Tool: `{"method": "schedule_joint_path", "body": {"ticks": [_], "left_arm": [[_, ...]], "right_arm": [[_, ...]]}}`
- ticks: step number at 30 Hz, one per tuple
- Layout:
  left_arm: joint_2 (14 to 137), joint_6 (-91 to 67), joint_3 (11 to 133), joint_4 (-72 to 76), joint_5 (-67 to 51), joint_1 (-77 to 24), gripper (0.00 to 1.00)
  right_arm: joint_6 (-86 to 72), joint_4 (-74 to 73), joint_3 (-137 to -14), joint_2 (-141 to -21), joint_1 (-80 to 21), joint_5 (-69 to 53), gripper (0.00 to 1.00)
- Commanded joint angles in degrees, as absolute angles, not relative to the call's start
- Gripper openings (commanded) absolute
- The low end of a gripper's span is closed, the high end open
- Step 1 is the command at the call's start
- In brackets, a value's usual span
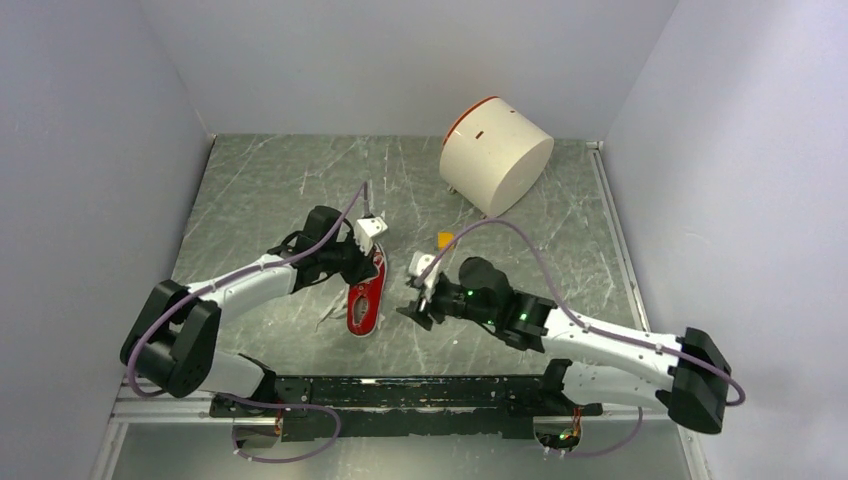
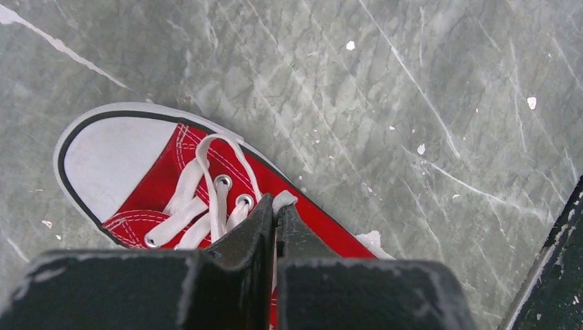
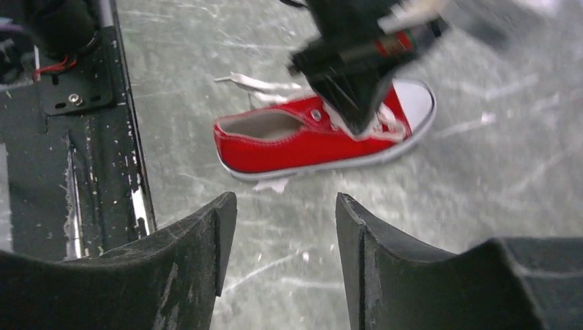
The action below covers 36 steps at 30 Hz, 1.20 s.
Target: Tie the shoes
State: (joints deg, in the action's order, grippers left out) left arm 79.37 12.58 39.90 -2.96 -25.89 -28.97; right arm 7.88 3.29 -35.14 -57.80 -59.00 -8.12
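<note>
The top camera looks down from high behind the near edge, far enough to take in the whole table (image 1: 260, 180). The left wrist camera points steeply down, close over the toe of the shoe (image 2: 155, 182). The right wrist camera looks low across the table at the shoe's side. All three share the shoe.

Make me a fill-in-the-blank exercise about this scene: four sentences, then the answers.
1. The canvas of the sneaker is ___.
2. The left hand is ___ at the laces.
3. The right hand is open and holds ___.
4. The toe cap is ___.

Missing words: red; shut; nothing; white.
</note>
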Motion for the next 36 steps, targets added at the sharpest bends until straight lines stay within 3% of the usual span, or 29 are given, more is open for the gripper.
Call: {"method": "schedule_joint_path", "body": {"ticks": [1, 7, 14, 36], "left_arm": [[81.9, 12.3, 42.8, -5.4, -29.3, -27.9, 0.05], [84.1, 12.8, 44.4, -7.1, -30.2, -27.6, 0.05], [85.3, 13.0, 45.5, -8.5, -30.3, -26.8, 0.05], [85.5, 11.0, 45.4, -6.7, -30.7, -26.7, 0.05]], "right_arm": [[25.0, 13.2, -37.6, -65.1, -67.2, -6.9, 0.58], [39.2, 17.9, -46.7, -82.3, -76.2, -1.8, 0.57], [50.8, 17.5, -57.1, -96.3, -78.7, -0.9, 0.54], [57.4, 8.5, -69.5, -115.9, -79.9, 20.1, 0.63]]}}
